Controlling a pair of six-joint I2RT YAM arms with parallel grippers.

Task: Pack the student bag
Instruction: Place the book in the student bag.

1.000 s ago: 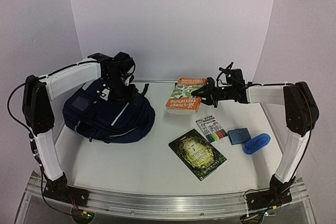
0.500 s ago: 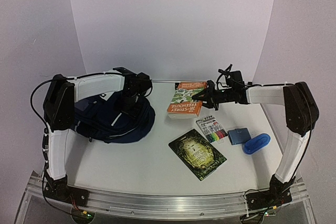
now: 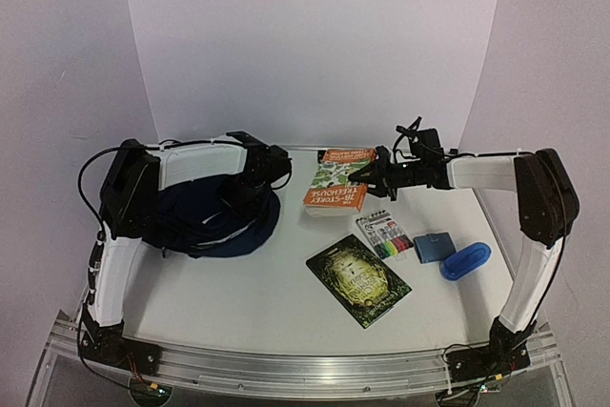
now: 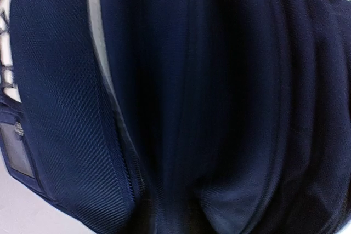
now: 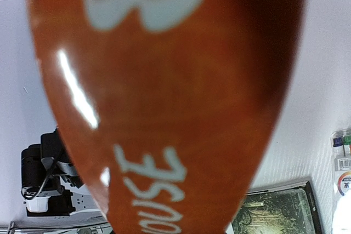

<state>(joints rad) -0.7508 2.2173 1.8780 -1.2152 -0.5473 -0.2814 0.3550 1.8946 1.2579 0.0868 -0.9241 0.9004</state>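
Navy-blue striped fabric student bag lies bunched around the left gripper, whose jaws are buried in the folds, so I cannot tell their state. The right gripper is clamped on an orange paperback book lettered "TREEHOUSE", which juts out ahead of it.

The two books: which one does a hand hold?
The orange Treehouse book, gripped at its edge by the right hand; the dark green book lies flat, untouched.

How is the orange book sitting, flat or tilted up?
Tilted up: the right gripper grips the orange book by one edge, cover filling its wrist view.
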